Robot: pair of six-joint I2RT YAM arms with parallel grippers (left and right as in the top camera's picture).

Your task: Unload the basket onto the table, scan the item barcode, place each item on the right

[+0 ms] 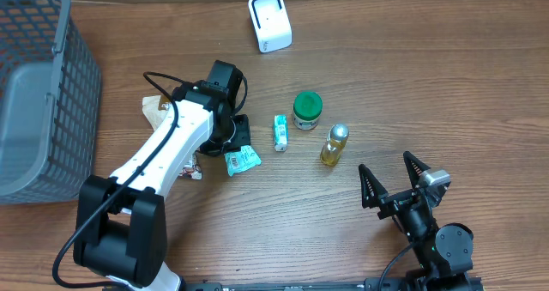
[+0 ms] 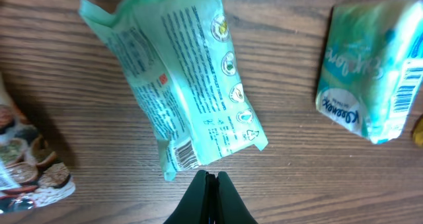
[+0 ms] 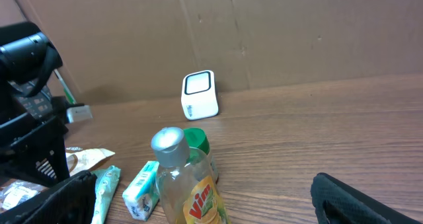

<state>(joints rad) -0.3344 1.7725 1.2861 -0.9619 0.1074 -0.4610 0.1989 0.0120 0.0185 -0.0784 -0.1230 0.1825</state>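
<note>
A pale green wipes packet point(image 2: 185, 78) lies flat on the wooden table with its barcode point(image 2: 186, 154) facing up at the near end. My left gripper point(image 2: 210, 179) is shut with nothing between its fingers, its tips just short of that barcode end. From overhead the packet point(image 1: 242, 159) pokes out beside the left gripper point(image 1: 233, 138). The white scanner point(image 1: 269, 21) stands at the table's back, also in the right wrist view point(image 3: 199, 94). My right gripper point(image 1: 396, 178) rests open near the front edge, holding nothing.
A small tissue pack point(image 1: 280, 132), a green-lidded jar point(image 1: 307, 110) and a yellow Vim bottle point(image 1: 334, 144) stand mid-table. A snack packet point(image 1: 159, 111) lies partly under the left arm. A grey mesh basket point(image 1: 39, 93) fills the left side.
</note>
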